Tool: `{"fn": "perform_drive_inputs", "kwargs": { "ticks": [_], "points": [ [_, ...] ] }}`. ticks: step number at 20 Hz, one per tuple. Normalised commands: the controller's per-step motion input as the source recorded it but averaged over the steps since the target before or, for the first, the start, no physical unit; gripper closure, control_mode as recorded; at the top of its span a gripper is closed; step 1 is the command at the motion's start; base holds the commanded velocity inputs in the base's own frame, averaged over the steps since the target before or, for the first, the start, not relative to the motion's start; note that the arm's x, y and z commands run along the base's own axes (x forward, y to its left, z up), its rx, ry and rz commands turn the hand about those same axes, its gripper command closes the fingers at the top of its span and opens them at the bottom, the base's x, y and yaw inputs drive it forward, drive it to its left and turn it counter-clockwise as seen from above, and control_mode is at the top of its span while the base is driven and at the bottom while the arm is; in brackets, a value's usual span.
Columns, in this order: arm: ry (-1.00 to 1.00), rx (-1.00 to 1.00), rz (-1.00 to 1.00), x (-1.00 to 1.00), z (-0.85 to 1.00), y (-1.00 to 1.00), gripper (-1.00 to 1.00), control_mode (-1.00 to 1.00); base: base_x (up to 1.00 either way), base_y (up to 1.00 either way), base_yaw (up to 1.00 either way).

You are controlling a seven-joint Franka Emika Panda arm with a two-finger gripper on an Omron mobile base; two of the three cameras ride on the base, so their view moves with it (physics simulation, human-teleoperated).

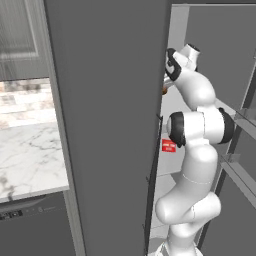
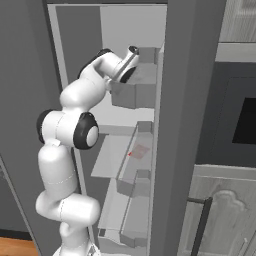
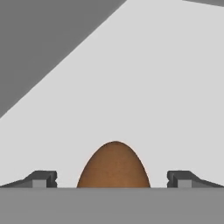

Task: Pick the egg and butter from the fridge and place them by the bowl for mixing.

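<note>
Pale fridge (image 2: 135,55) shelf, egg (image 3: 114,166) between spread gripper (image 3: 113,178) fingers.

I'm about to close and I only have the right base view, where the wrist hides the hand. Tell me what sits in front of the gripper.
Observer: The hand view shows the egg centred just ahead of the gripper, on a pale floor inside the fridge.
Operator: Give me the jaw state.
Observer: Open wide. One finger tip stands on either side of the egg, and neither touches it.
Operator: Check the left base view too.
Observer: There the red packet shows a white mark and lies on a lower shelf, well below the hand.
</note>
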Motion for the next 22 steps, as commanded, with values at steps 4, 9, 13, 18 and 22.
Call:
{"fn": "perform_drive_inputs", "kwargs": {
  "ticks": [4, 9, 13, 18, 22],
  "points": [
    [0.0, -0.06, 0.0, 0.03, -0.19, 0.19, -1.0, -1.0, 0.0, 0.0, 0.0],
    [0.0, -0.11, 0.0, 0.02, -0.27, 0.02, -1.0, -1.0, 0.0, 0.0, 0.0],
    [0.0, -0.11, 0.0, 0.0, -0.25, 0.02, 1.0, -1.0, 0.0, 0.0, 0.0],
    [-0.01, -0.04, 0.0, -0.06, -0.15, -0.03, 1.0, -1.0, 0.0, 0.0, 0.0],
    [-0.01, 0.0, 0.0, -0.23, -0.08, -0.01, 1.0, -1.0, 0.0, 0.0, 0.0]
  ]
}}
